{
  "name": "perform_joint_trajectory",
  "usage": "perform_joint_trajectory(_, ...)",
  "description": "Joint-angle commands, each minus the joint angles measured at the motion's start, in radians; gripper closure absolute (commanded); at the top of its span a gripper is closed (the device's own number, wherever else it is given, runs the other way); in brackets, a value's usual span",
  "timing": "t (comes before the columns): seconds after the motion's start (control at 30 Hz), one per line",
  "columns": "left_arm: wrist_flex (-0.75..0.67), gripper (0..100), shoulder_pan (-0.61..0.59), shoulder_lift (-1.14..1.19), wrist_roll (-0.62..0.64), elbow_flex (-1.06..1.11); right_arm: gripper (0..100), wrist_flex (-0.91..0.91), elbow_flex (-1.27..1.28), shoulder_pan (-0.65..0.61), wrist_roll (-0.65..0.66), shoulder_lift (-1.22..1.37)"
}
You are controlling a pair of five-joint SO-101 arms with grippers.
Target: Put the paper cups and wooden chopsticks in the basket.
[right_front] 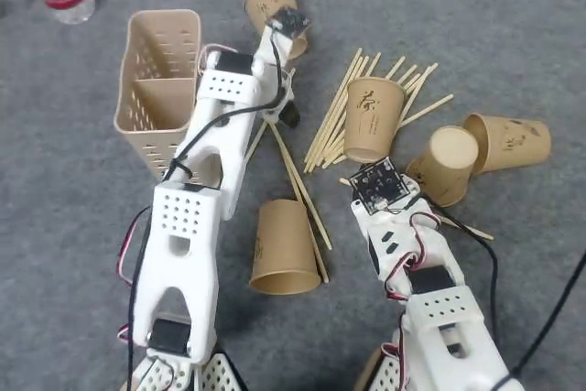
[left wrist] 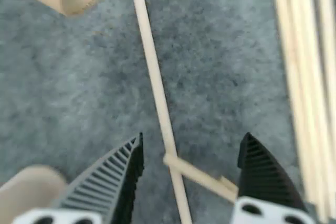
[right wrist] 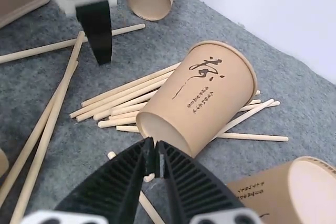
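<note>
Left gripper [left wrist: 192,139] is hanging spread wide, chopstick [left wrist: 157,82] between its jaws; right gripper [right wrist: 156,145] is sitting pressed together, paper cup [right wrist: 205,98] just ahead.

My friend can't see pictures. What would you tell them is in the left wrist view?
The left hand is open, with two crossed wooden chopsticks lying between its black ribbed fingers on grey carpet. A bunch of chopsticks lies off to one side.
</note>
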Motion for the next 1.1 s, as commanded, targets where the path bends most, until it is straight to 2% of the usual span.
perform_joint_trajectory(0.0,-0.074,73,-0.02,0.038,-0.014,-0.004,98.9,-0.021,-0.011,-0.001,0.011,-0.008)
perform_joint_trajectory(0.1,-0.101,73,-0.04,0.055,-0.014,-0.005,98.9,-0.021,-0.009,-0.001,0.011,-0.008)
perform_joint_trajectory(0.2,-0.058,75,-0.041,0.066,-0.015,-0.059,98.9,-0.021,-0.009,-0.001,0.011,-0.008)
perform_joint_trajectory(0.4,0.038,100,-0.035,0.117,-0.153,-0.166,98.9,-0.021,-0.011,-0.001,0.012,-0.008)
perform_joint_trajectory(0.67,0.262,99,-0.035,0.181,-0.163,-0.401,98.9,-0.021,-0.011,-0.001,0.012,-0.008)
perform_joint_trajectory(0.87,0.474,99,-0.034,0.155,-0.192,-0.742,98.9,-0.021,-0.011,-0.001,0.012,-0.008)
perform_joint_trajectory(0.93,0.5,99,-0.031,0.146,-0.187,-0.851,98.9,-0.021,-0.011,-0.001,0.012,-0.008)
perform_joint_trajectory(1.07,0.493,99,-0.014,0.066,-0.124,-0.848,98.9,-0.021,-0.011,-0.001,0.012,-0.008)
